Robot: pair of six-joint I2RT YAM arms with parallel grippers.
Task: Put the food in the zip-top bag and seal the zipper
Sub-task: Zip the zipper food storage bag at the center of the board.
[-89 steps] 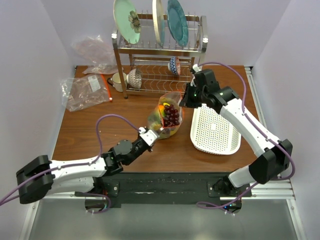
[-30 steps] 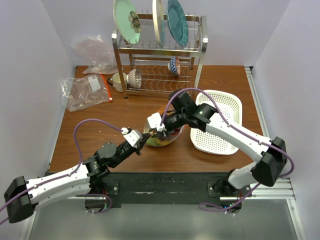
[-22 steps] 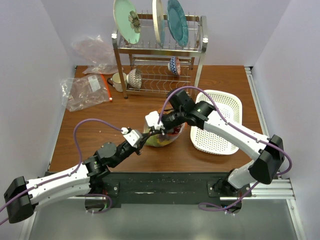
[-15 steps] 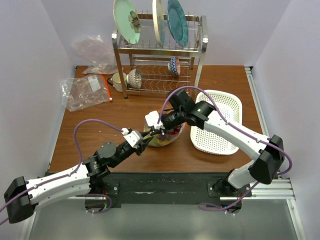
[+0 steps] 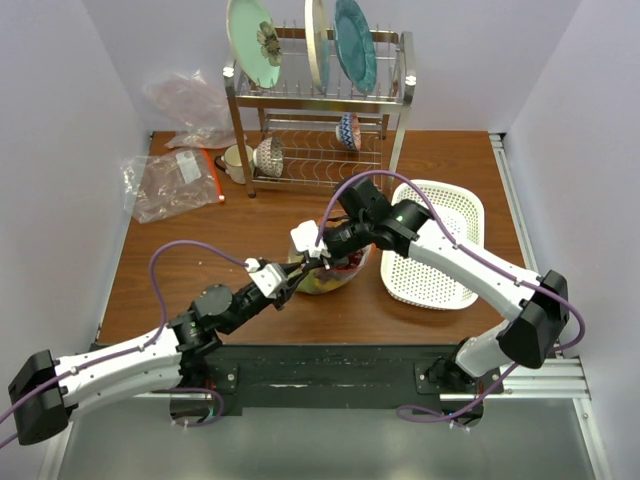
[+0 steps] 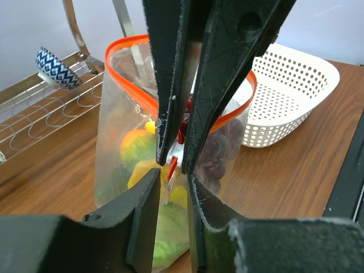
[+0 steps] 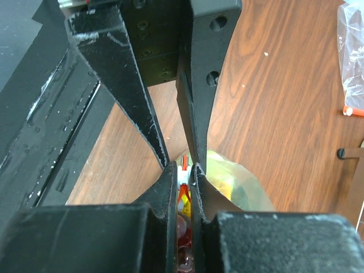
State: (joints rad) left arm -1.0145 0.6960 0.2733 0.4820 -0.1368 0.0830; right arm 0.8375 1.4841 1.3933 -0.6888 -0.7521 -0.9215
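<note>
The zip-top bag [image 5: 338, 276] stands upright mid-table, its orange-red zipper [image 6: 128, 77] spread in an open loop. Inside it are dark grapes [image 6: 224, 142], an orange fruit [image 6: 135, 145], a yellow piece [image 6: 142, 173] and the green cabbage [image 6: 170, 239]. My right gripper [image 5: 318, 254] is shut on the white slider [image 7: 184, 170] at the bag's near end. My left gripper [image 5: 292, 276] meets it tip to tip. Its jaws stand slightly apart either side of the bag's near edge [image 6: 172, 173], just below the slider.
The white mesh basket [image 5: 435, 245] lies right of the bag. A dish rack [image 5: 320, 110] with plates and bowls stands at the back. A labelled clear bag [image 5: 170, 185], a crumpled bag [image 5: 185, 100] and a mug [image 5: 237, 160] sit at the back left.
Three seconds ago my right gripper was at the bag's far end; it has come to the near end by my left gripper. Over the last second it has shut on the slider, while both arms hardly moved.
</note>
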